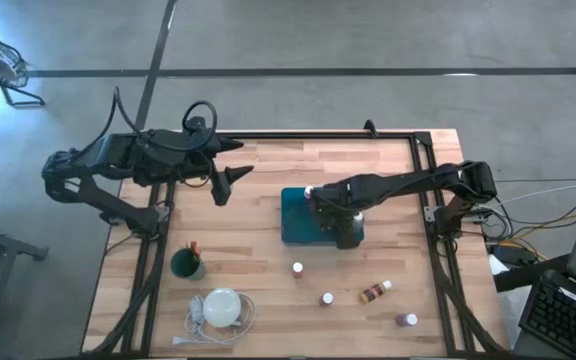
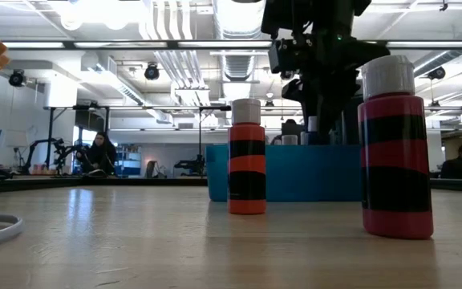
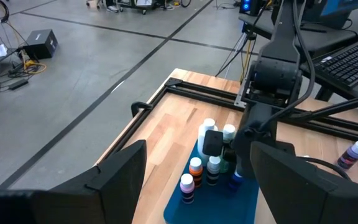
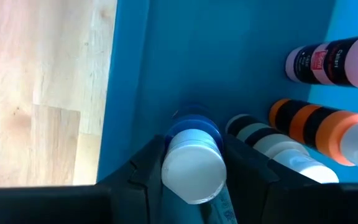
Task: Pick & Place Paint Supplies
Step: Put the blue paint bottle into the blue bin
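Note:
A teal tray (image 1: 296,215) in the middle of the table holds several upright paint bottles: orange (image 4: 316,124), white (image 4: 253,134) and pink (image 4: 334,59). My right gripper (image 4: 194,180) reaches down into the tray, shut on a blue bottle (image 4: 194,127) with a white cap. My left gripper (image 1: 230,180) hangs open above the table's far left, touching nothing. Loose bottles stand on the wood near the front edge: an orange one (image 2: 247,156) and a red one (image 2: 395,144). A brown bottle (image 1: 374,291) lies on its side, and a purple one (image 1: 407,320) lies close to it. My right gripper pinches the blue bottle's top end, at the white cap (image 4: 194,171) and the shoulder just below it, between its two fingers (image 4: 145,168). The fingers come from above, pointing down. The bottle stands upright inside the tray; whether its base touches the tray floor I cannot tell.
A green cup (image 1: 187,263) with brushes stands at the front left, and a white disc with a cord (image 1: 221,308) lies in front of it. Black rails (image 1: 318,137) run along the table's far and side edges. Bare wood lies left of the tray.

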Robot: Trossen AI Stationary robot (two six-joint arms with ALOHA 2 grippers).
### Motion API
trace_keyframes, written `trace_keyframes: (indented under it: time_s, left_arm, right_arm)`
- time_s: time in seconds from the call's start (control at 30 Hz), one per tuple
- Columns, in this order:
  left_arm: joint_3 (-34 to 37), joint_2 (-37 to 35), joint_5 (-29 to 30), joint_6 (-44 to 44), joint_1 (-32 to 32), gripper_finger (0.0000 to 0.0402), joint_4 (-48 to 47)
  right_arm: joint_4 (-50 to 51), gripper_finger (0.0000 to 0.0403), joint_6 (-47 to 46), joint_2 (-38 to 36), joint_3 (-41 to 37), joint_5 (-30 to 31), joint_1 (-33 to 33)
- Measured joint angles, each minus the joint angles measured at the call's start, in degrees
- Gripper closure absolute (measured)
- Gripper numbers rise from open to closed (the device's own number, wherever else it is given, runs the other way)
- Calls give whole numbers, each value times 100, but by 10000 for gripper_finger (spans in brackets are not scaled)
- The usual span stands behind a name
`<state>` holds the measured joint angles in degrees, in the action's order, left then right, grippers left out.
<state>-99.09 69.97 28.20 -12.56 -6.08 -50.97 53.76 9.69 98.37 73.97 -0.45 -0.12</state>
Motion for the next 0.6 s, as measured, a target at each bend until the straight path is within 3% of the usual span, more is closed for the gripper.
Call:
trace_keyframes:
  time_s: [0.4, 0.6]
  left_arm:
    - [0, 0, 1, -9, 1, 110, -1]
    - [0, 0, -2, -46, 1, 110, -3]
  right_arm:
    - [-8, 278, 225, 0, 0, -142, -46]
    - [-13, 235, 256, 0, -7, -103, -48]
